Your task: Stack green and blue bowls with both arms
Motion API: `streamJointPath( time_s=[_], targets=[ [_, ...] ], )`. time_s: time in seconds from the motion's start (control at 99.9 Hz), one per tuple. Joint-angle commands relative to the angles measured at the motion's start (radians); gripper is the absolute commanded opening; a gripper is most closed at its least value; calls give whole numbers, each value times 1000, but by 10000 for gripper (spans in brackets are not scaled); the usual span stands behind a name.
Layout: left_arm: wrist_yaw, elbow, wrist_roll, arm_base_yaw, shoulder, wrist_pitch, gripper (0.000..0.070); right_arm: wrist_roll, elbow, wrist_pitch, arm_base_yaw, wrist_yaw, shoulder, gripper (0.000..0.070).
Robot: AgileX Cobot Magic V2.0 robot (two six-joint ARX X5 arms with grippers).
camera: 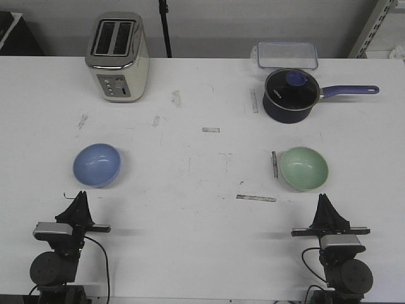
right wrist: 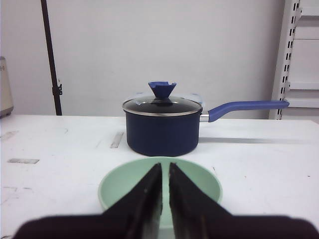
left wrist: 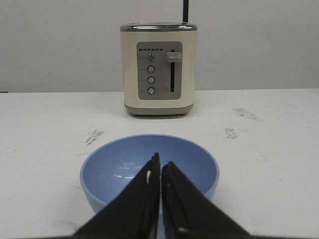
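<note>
Periwinkle blue bowl (camera: 97,165) upright on the white worktop (camera: 202,240), left side, just ahead of the left tool (camera: 80,197). Pale mint green bowl (camera: 304,168) upright on the right side, just ahead of the right tool (camera: 324,201). Bowls well apart, neither touched by anything, both empty as far as visible.

Left tool (left wrist: 160,167) clenched on nothing, fingers pressed nearly together with only a hairline slit between, tips over the near rim of the blue bowl (left wrist: 149,172) in the wrist view. Right tool (right wrist: 165,168) likewise closed and empty, a thin gap between the fingers, tips lined up with the green bowl (right wrist: 159,186).

Cream toaster (camera: 118,57) at the far left of the worktop, straight beyond the blue bowl. Dark navy saucepan (camera: 290,95) with glass lid at the far right, beyond the green bowl, handle pointing right. Clear lidded container (camera: 286,55) just behind the saucepan. Scuffs and bits of tape scattered across the worktop.
</note>
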Motion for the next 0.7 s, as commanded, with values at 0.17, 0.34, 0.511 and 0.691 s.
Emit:
streamJointPath(
  time_s=[0.17, 0.34, 0.511, 0.691],
  targets=[
    [-2, -22, -2, 0, -2, 12, 1, 5, -3, 9, 0, -3, 0, 15],
    [-2, -22, -2, 0, -2, 12, 1, 11, 3, 15, 0, -2, 0, 14],
    [-2, -22, -2, 0, -2, 12, 1, 6, 70, -64, 0, -2, 8, 14],
    [-2, -22, -2, 0, -2, 12, 1, 7, 187, -176, 0, -2, 85, 14]
  ],
)
